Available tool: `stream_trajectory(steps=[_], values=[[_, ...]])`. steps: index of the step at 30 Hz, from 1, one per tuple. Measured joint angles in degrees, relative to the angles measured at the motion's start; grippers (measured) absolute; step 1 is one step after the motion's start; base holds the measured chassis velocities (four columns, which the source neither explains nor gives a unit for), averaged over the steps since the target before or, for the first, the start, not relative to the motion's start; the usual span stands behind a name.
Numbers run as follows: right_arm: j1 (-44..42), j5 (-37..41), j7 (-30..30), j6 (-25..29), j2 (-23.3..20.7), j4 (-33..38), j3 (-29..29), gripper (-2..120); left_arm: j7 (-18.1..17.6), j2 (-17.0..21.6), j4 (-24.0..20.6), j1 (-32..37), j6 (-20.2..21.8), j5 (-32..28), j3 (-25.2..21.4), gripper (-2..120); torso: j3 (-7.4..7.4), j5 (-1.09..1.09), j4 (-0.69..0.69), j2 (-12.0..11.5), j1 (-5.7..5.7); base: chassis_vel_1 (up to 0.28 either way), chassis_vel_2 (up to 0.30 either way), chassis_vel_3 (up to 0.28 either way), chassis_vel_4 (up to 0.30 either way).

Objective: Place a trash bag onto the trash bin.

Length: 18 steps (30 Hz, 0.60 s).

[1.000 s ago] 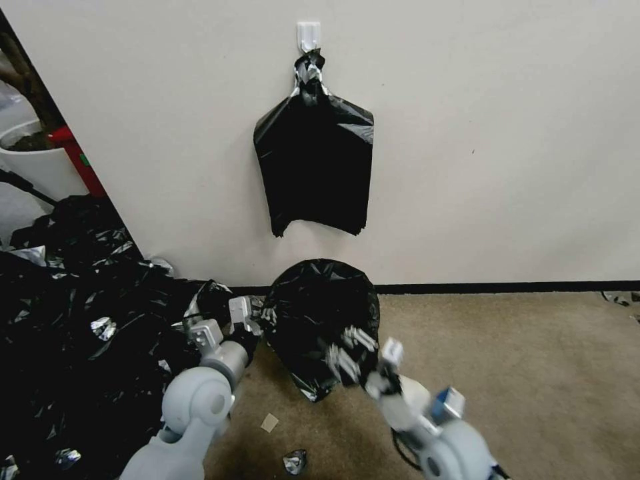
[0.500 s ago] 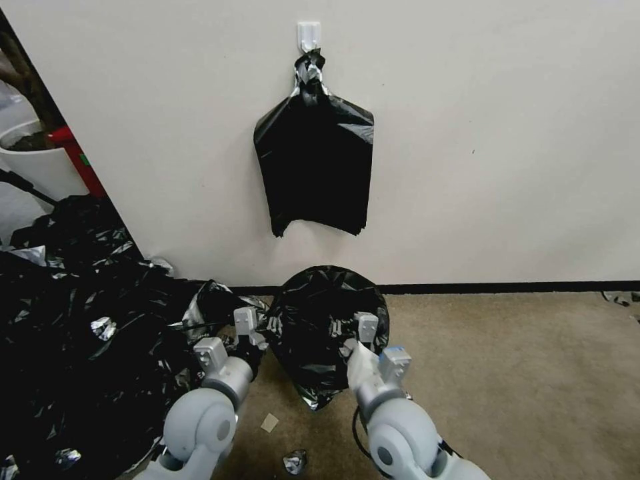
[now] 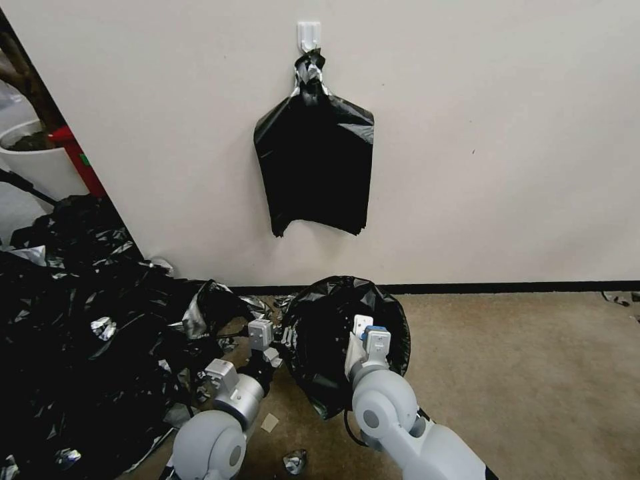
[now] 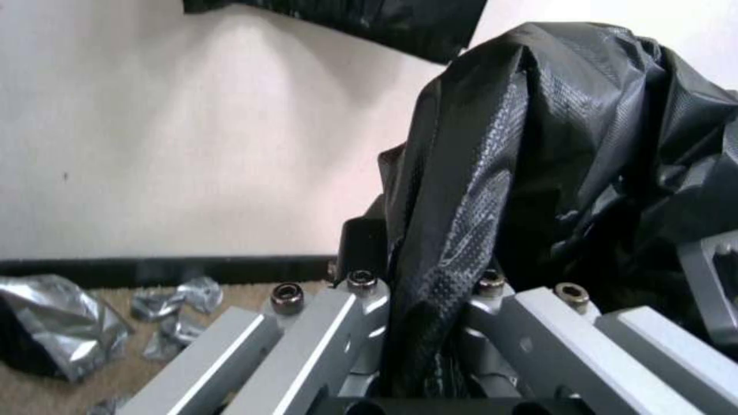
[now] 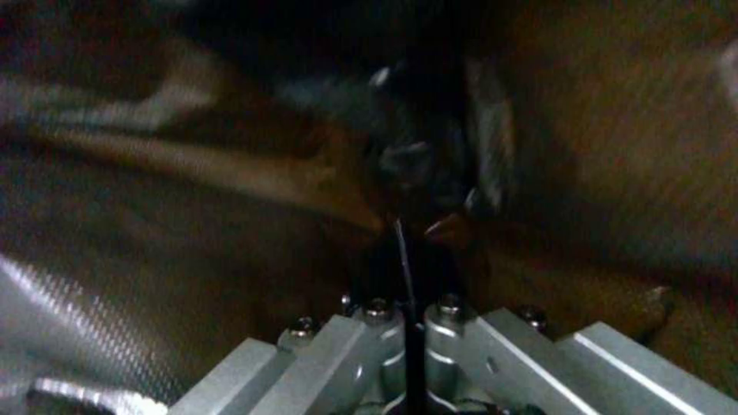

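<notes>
With my left claw (image 4: 407, 323) pinching an edge of the bag (image 3: 333, 333) and my right claw shut inside it, I hold its mouth spread low by the wall, so the stretching looks done, but I cannot see the bin to judge seating.

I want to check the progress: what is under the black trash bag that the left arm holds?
Nothing can be seen under the trash bag: black film covers everything there. The left end effector grips it, and the right end effector is shut inside it.
</notes>
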Motion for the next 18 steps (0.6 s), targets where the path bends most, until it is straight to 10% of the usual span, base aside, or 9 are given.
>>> stream_trajectory(steps=[18], values=[[3.2,4.2,3.3,-5.9,-0.1,-5.2,0.5,0,4.4,0.0,0.0,1.1,-4.6,3.2,1.2,7,0.00,0.00,0.00,0.0,0.00,0.000,0.000,0.000,0.000]])
